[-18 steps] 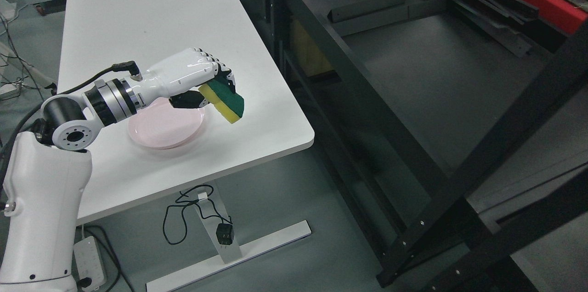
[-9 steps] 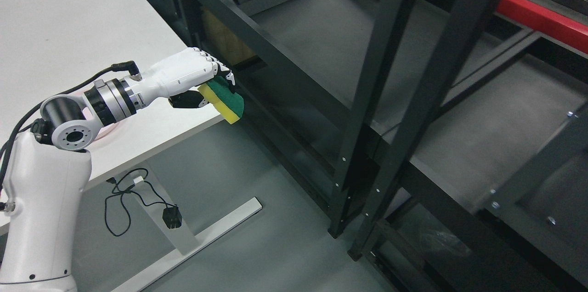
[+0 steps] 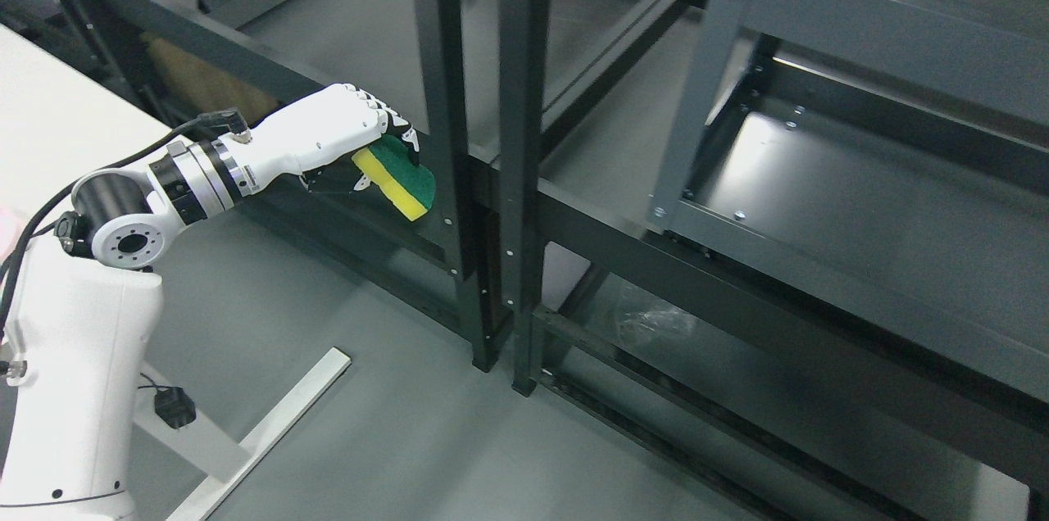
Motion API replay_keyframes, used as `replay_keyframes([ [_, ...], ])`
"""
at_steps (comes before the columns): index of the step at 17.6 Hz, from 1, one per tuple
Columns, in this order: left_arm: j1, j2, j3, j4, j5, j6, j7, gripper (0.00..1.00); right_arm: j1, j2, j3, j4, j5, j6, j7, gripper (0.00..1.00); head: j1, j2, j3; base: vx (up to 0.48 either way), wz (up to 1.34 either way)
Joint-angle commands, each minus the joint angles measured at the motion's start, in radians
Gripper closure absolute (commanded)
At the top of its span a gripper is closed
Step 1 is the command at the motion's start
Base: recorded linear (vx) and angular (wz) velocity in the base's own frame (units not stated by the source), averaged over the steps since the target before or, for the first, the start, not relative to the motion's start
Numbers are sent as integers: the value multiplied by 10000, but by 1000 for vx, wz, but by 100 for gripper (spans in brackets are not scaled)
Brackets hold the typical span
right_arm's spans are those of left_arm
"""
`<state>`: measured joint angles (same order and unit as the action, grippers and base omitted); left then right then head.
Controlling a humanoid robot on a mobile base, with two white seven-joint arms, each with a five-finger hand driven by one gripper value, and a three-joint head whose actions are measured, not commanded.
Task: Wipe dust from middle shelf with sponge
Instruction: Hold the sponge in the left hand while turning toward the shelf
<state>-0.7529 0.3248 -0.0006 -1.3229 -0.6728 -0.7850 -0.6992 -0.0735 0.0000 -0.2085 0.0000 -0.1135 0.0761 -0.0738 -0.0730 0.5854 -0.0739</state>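
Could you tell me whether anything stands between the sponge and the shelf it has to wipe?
The left hand holds the sponge in front of the dark rack. Two upright posts stand just to its right, and the shelf's front rail runs behind the hand.

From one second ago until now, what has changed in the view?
The camera turned right: the white table slid almost out at the left, and the black shelving now fills the picture. The left hand holds the sponge in the same grip, at the same place in the picture.

Single head camera, high, angled down toward shelving point(image 3: 574, 201), mid-range.
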Motion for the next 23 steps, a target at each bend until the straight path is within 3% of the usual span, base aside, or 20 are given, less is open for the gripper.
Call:
replay_keyframes([
  [1, 43, 34, 358, -9, 55, -4, -3, 99, -1, -175, -1, -175, 0, 6, 2, 0, 0, 0, 0, -247, -663],
  [14, 44, 4, 343, -9, 55, -4, -3, 99, -1, -175, -1, -175, 0, 6, 2, 0, 0, -5, 0, -154, -686],
  [23, 44, 4, 343, -9, 40, -4, -3, 99, -1, -175, -1, -175, 0, 6, 2, 0, 0, -5, 0, 9, -60],
])
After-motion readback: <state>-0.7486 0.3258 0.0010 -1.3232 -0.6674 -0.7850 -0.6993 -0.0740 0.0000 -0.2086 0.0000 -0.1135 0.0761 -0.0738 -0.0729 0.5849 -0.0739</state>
